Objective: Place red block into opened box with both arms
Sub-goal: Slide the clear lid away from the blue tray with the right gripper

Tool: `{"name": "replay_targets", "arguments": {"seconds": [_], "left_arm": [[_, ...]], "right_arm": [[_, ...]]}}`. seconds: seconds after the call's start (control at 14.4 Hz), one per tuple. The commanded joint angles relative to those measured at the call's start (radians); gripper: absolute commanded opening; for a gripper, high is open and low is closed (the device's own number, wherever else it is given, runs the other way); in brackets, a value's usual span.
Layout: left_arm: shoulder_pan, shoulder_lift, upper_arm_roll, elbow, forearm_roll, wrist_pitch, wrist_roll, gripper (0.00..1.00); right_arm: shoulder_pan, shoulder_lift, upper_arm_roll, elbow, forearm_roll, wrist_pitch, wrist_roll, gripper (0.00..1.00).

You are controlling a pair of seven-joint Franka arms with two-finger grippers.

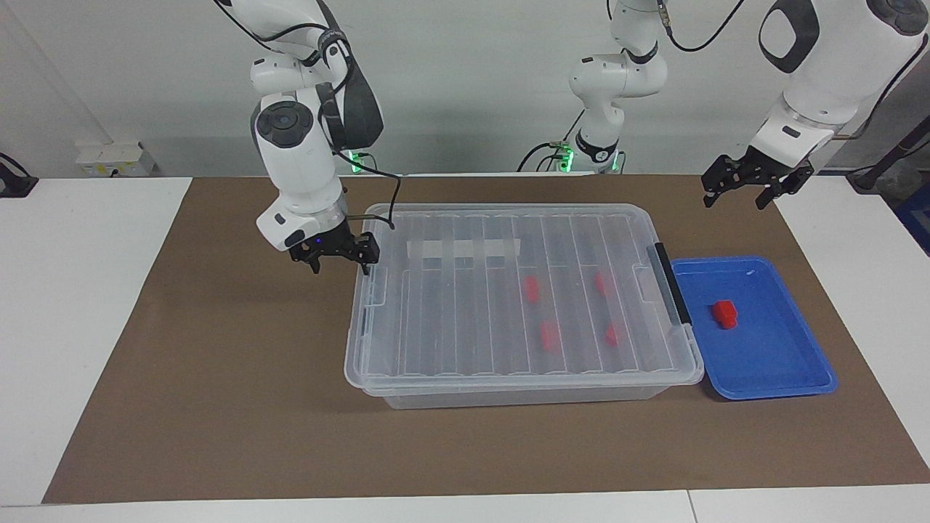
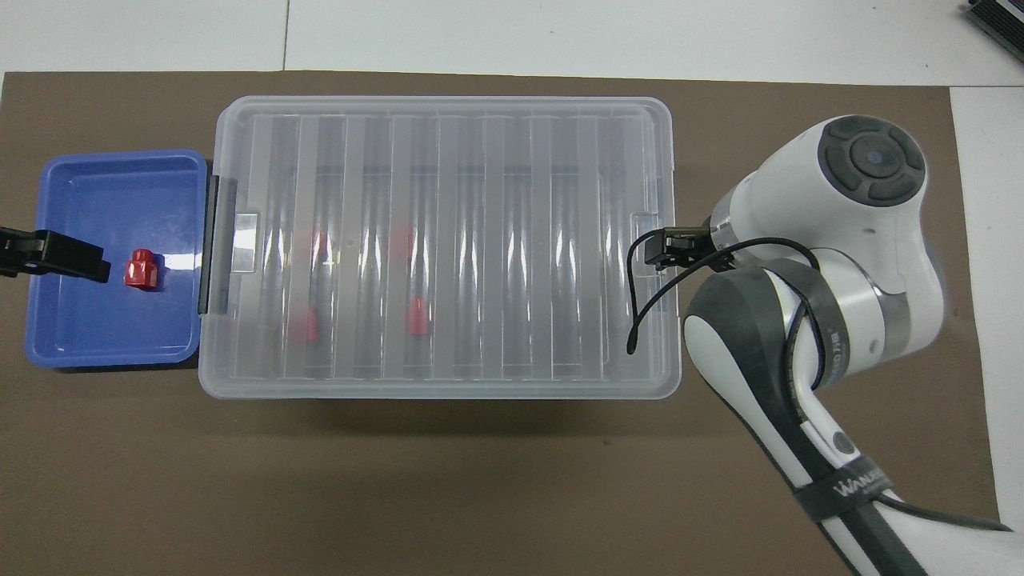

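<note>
Box (image 1: pixel 523 305): big clear bin in the middle of the brown mat (image 1: pixel 218 378), lid (image 1: pixel 472 319) on it, four red bits showing through the lid.
Block: the red block (image 1: pixel 724 313) sits in the blue tray (image 1: pixel 770 363), which touches the box at the left arm's end.
Right gripper (image 1: pixel 335 258): low at the box's end toward the right arm, jaws wide open, one finger at the lid's edge, holding nothing.
Left gripper (image 1: pixel 755 184): up in the air near the blue tray, jaws open, empty, waiting.
Job: I think the lid has to come up first.
Worry: the finger could slip off the smooth lid edge.
Worry: the black clip (image 1: pixel 672 280) may hold the lid down, so a pull drags the whole box and bumps the tray.
</note>
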Motion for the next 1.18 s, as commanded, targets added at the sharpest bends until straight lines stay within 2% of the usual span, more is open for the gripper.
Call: {"name": "replay_targets", "arguments": {"seconds": [0.0, 0.55, 1.11], "left_arm": [[-0.002, -0.018, 0.001, -0.016, 0.018, 0.0, -0.013, 1.0], [-0.002, -0.018, 0.001, -0.016, 0.018, 0.0, -0.013, 1.0], [-0.002, -0.018, 0.001, -0.016, 0.018, 0.0, -0.013, 1.0]], "right_arm": [[-0.034, -0.028, 0.007, -0.03, -0.033, -0.005, -0.052, 1.0], [-0.126, -0.028, 0.007, -0.039, -0.039, -0.004, -0.193, 1.0], [-0.227, -0.028, 0.007, -0.053, -0.039, 0.013, -0.438, 1.0]]}}
